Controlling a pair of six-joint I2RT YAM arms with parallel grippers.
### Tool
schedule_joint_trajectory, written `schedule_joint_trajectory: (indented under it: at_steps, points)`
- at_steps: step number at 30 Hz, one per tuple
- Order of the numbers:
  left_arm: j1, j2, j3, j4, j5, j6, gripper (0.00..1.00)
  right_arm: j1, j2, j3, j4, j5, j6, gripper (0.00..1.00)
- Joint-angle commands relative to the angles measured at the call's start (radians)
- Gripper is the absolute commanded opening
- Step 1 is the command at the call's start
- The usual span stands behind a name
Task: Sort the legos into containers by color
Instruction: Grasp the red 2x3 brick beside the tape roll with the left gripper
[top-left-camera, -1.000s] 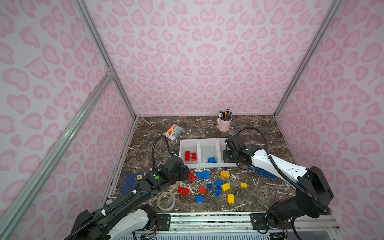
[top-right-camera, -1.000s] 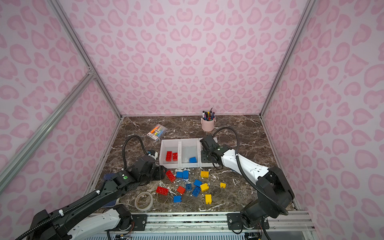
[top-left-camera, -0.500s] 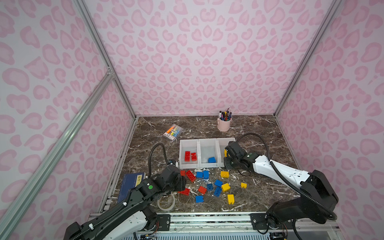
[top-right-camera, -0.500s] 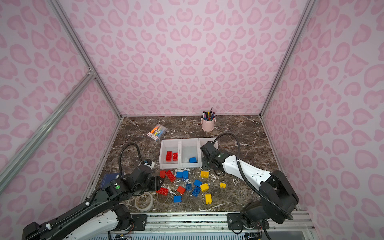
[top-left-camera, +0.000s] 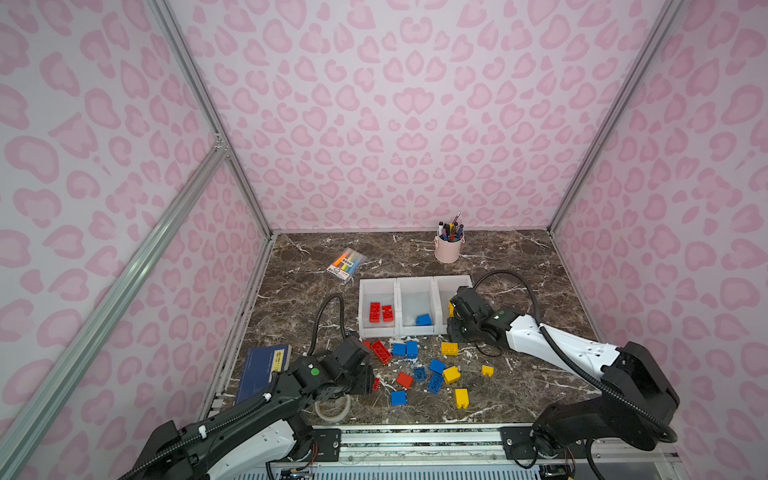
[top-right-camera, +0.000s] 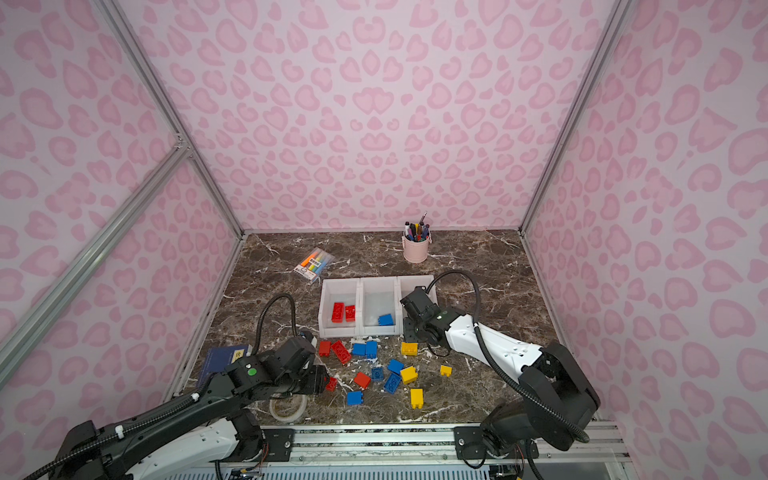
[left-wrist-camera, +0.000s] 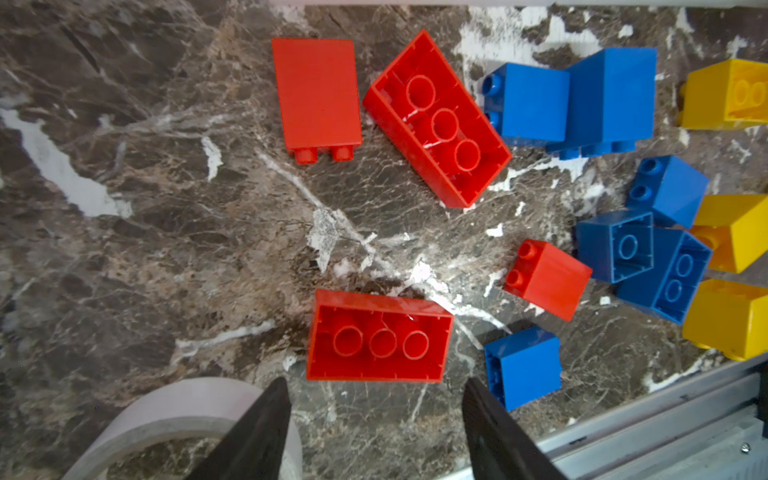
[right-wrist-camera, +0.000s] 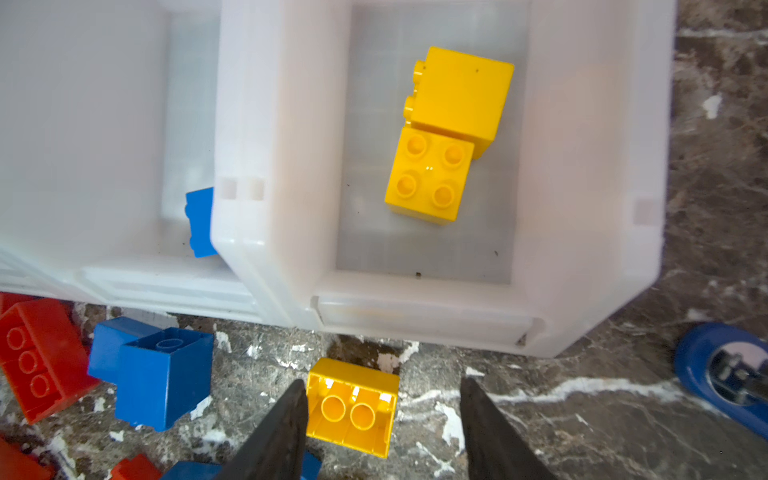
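three containers (top-left-camera: 417, 279) stand in a row in a top view: a red pair (top-left-camera: 381, 311) in the left one, one blue brick (top-left-camera: 424, 319) in the middle. over a dozen legos (top-left-camera: 436, 366) lie loose just nearer.

left wrist view: left gripper (left-wrist-camera: 374, 386) jaws apart, empty, just short of an upturned red brick (left-wrist-camera: 378, 336). judged next: advance, close.

right wrist view: right gripper (right-wrist-camera: 382, 384) jaws apart above and short of a yellow brick (right-wrist-camera: 353, 409) on the table, unclamped, near the right container's lip; two yellow bricks (right-wrist-camera: 449, 137) lie inside. judged next: lower, close, lift, drop in.

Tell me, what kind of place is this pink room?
Probably a robot test booth: pink patterned panels on aluminium posts enclose a marble-look table, two robot arms stand at a rail, toy bricks lie before white bins.
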Motion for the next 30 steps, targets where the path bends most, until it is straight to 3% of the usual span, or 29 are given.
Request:
schedule_joint_trajectory:
  at_steps: [1,19,30]
  points:
    - [-0.002,0.032,0.017,0.032,0.006,0.034,0.68,0.004,-0.011,-0.007,0.009,0.006,0.013,0.59]
    - [-0.147,0.254,0.164,-0.043,-0.166,0.118,0.75,0.025,-0.032,0.001,-0.009,0.014,0.021,0.59]
    - [-0.164,0.326,0.182,-0.083,-0.217,0.092,0.77,0.031,-0.034,-0.012,-0.003,0.013,0.03,0.59]
